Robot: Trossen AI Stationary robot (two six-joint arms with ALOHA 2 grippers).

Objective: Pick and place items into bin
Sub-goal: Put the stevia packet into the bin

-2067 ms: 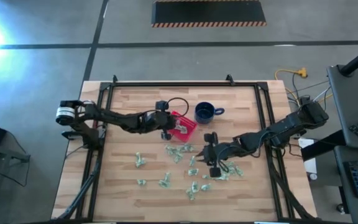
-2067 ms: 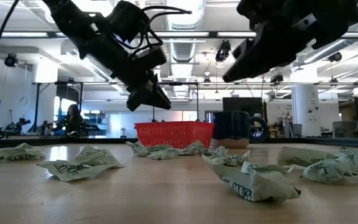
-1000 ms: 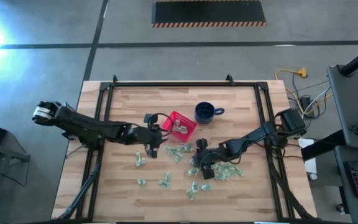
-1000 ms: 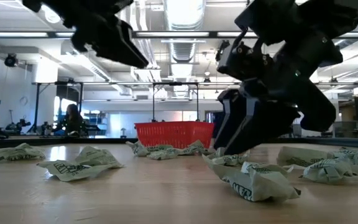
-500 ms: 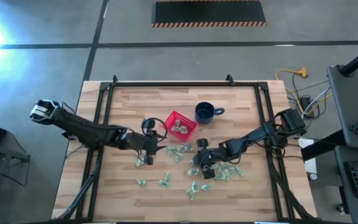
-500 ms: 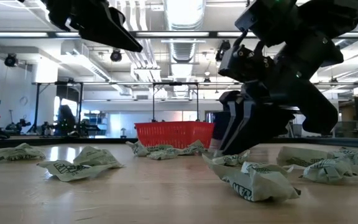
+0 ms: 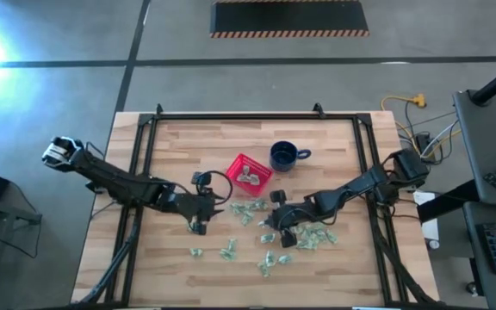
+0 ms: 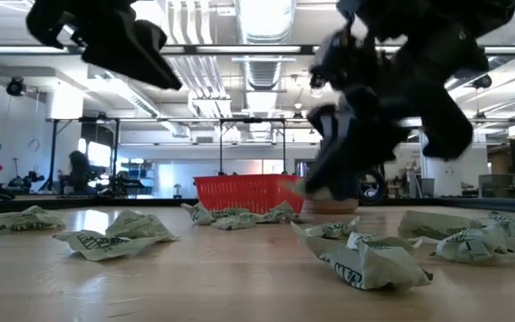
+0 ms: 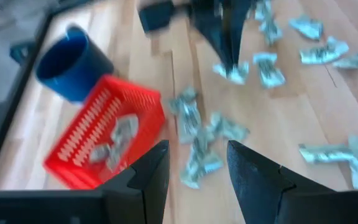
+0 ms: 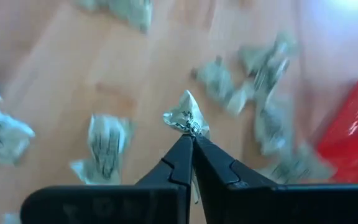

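Observation:
Several small pale green-and-white wrapped items point(image 7: 248, 211) lie scattered on the wooden table, and a few lie in the red bin point(image 7: 248, 172). My right gripper point(image 10: 191, 142) is shut on one item point(image 10: 185, 118) and hovers over the scatter, right of the table's middle point(image 7: 272, 231). My left gripper point(image 9: 194, 171) is open with nothing between its fingers. It hangs above the table on the near-left side of the bin point(image 7: 199, 224), over a loose item. My right gripper pinches the crinkled item by its lower edge point(image 10: 190, 132), at the very tips of its two fingers. The fingers slant down from the table's right side. The item sticks out beyond the fingertips, lifted clear of the table point(image 9: 232, 73).
A dark blue mug point(image 7: 284, 156) stands just right of the bin, toward the far side. Loose items point(image 7: 269, 258) spread from the bin toward the near edge. A black frame point(image 7: 145, 129) runs along the table's edges. Bare wood lies at the far left.
My right gripper has shut on one item lying on the table and risen, lifting it clear. My left gripper, still open, has drifted away from the bin toward the table's near-left.

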